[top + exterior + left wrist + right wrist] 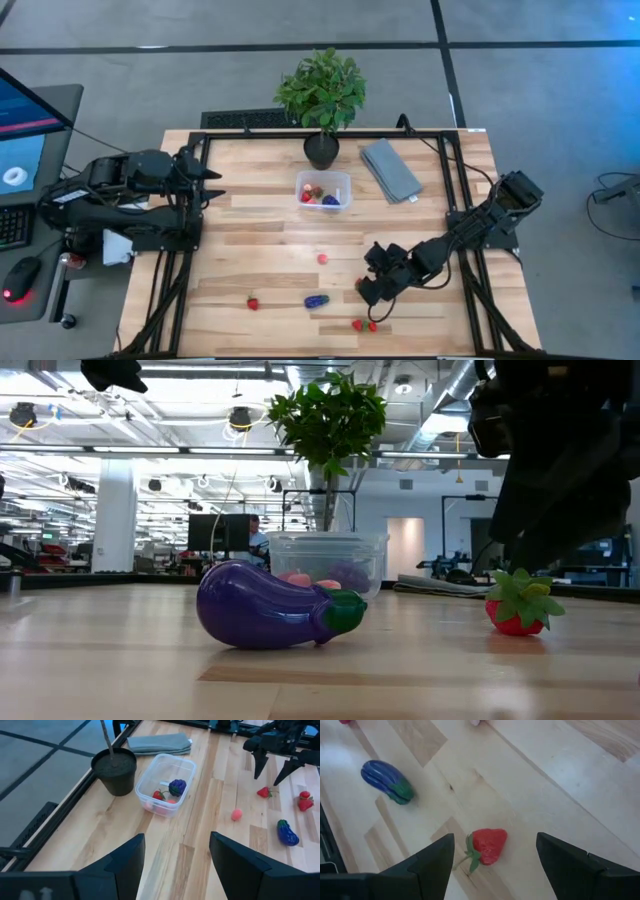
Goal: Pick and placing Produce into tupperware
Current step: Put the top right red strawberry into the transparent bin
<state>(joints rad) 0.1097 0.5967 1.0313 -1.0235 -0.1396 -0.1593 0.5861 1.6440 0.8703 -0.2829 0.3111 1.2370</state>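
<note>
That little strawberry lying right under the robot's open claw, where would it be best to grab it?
Probably across the plump red body of the strawberry, coming straight down from above. It lies on its side on the table with its green top sticking out one end, and the leaves look too thin to pinch. The right gripper already hangs over it, open, a finger on each side of the red part.

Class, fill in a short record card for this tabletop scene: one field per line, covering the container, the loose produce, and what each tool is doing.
container: clear tupperware beside plant pot, already holding a few produce pieces
loose on table: purple eggplant, strawberry, pink ball, more red pieces near the front edge
right tool: open, poised over the strawberry, not gripping it
left tool: open, empty, waiting at the table's left side
other: grey cloth
</note>
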